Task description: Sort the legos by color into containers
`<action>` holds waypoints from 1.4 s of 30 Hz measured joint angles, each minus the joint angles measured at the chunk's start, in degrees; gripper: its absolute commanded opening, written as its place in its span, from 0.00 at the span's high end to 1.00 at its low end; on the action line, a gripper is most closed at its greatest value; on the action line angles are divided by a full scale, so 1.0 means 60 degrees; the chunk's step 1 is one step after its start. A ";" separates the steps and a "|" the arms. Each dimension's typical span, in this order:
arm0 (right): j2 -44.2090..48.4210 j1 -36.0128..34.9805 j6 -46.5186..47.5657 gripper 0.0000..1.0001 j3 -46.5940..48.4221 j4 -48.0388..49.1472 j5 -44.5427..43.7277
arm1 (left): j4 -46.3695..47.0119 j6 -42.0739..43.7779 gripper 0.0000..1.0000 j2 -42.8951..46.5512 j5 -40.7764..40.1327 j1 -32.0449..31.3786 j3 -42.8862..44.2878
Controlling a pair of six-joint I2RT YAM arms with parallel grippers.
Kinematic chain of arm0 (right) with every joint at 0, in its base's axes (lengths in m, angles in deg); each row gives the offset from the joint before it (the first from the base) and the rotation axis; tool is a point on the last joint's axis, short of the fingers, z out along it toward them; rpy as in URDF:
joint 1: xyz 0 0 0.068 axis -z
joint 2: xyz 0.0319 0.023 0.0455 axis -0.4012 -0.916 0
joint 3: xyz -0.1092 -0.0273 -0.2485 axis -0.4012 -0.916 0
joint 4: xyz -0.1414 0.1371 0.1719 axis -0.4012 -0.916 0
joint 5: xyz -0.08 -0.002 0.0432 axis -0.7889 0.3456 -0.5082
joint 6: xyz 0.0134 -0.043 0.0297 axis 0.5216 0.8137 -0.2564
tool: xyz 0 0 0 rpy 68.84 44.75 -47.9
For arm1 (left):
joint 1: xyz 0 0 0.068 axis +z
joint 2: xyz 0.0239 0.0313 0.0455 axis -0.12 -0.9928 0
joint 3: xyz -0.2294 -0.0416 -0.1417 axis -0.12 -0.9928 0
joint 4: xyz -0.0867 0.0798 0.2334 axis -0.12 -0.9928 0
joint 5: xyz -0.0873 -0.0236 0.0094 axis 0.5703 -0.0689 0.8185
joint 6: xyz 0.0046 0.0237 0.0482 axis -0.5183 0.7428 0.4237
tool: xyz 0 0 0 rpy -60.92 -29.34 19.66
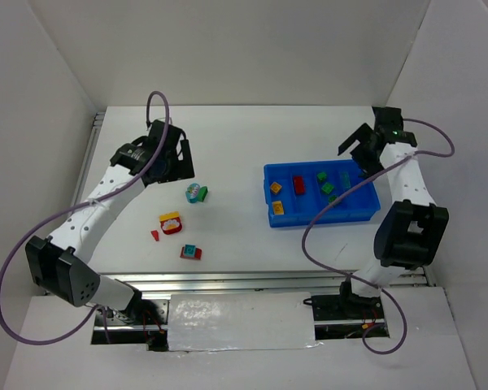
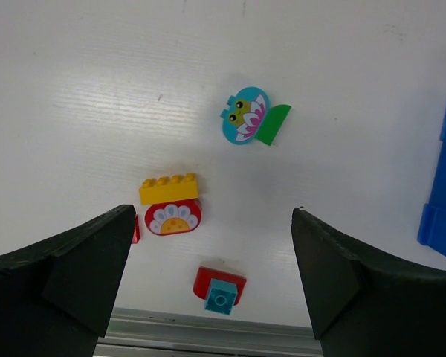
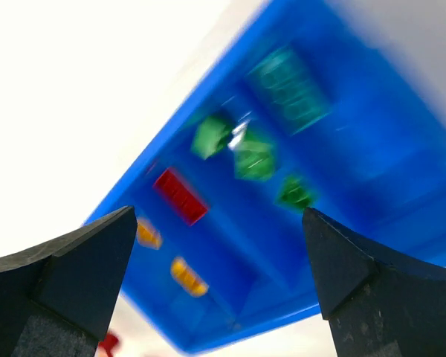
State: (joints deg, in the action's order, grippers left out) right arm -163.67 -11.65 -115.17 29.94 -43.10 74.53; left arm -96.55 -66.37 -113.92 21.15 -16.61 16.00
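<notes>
Above the matte white table (image 1: 228, 138) and glossy blue tray (image 1: 364, 205), left tool (image 2: 212, 219) and right tool (image 3: 219, 216) gape wide, empty.

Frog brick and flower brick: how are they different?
The frog brick is teal with green at its side; the flower brick is red with yellow along its top. The frog brick lies nearer the blue tray than the flower brick. Both are rounded, printed and outside the tray.

Looks like a robotics lab cell: bare white walls (image 1: 244, 49) box in the surface (image 1: 244, 244), with two cabled arms (image 1: 89, 213) by a near aluminium rail (image 1: 228, 282).
</notes>
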 measured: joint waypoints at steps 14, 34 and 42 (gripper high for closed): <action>0.0925 -0.4222 0.0714 0.00 0.0098 0.0142 0.1483 | 0.1632 0.0321 0.04 -0.3646 0.1519 0.0222 0.0299; 0.2018 -0.4164 0.1089 0.00 -0.0572 0.0186 0.1679 | 0.2830 0.0801 0.55 -0.5439 0.2149 0.0576 -0.0175; 0.2135 -0.4029 0.0834 0.00 -0.0947 0.0510 0.2386 | 0.3362 0.1319 1.00 -0.5202 0.3417 0.0594 -0.0310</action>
State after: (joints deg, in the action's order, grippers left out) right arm -150.87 -35.82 -110.17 24.26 -40.04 88.84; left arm -76.38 -58.46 -145.13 41.65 -13.05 14.14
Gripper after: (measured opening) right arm 0.996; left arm 0.750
